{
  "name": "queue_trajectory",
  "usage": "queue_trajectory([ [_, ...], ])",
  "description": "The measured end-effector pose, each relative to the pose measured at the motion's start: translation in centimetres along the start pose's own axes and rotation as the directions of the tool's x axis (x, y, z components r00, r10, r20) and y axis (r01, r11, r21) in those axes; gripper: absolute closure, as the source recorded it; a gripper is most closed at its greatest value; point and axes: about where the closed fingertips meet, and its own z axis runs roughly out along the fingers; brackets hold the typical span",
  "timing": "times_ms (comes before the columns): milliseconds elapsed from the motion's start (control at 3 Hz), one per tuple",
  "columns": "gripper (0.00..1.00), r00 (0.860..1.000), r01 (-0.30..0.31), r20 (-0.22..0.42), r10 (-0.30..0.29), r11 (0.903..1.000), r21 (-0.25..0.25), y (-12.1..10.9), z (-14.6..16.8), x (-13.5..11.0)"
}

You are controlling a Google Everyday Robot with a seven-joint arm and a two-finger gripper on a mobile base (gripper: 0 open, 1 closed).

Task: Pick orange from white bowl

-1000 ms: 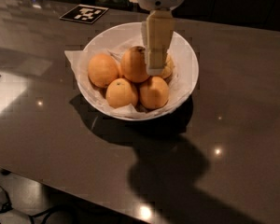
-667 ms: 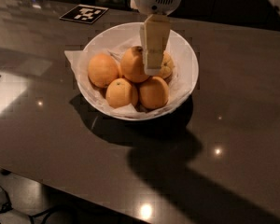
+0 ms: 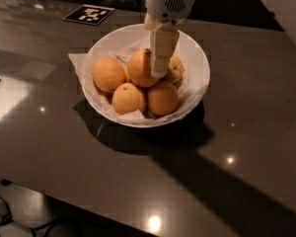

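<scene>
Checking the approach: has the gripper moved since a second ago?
Yes, slightly: the gripper, over the white bowl, has edged left in view toward the orange, judged against its rim.

Dim, glare spots — jaws over white bowl

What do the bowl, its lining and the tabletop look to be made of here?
White bowl: smooth even white wall, ceramic or plastic, unclear which. Lining: crumpled white paper, creased corner poking over the rim. Table: dark polished top, perhaps stone, mirroring light spots. The end effector, cream and plastic-looking, is at the orange in the bowl.
</scene>
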Motion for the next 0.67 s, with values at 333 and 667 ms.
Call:
queue_trajectory([
  [333, 0.17, 1.0, -0.026, 0.003, 0.026, 0.9994, -0.022, -0.2, 1.1, 0.6],
  [667, 0.18, 0.999, -0.04, 0.008, 0.04, 0.9979, -0.05, 0.0, 2.4, 0.8],
])
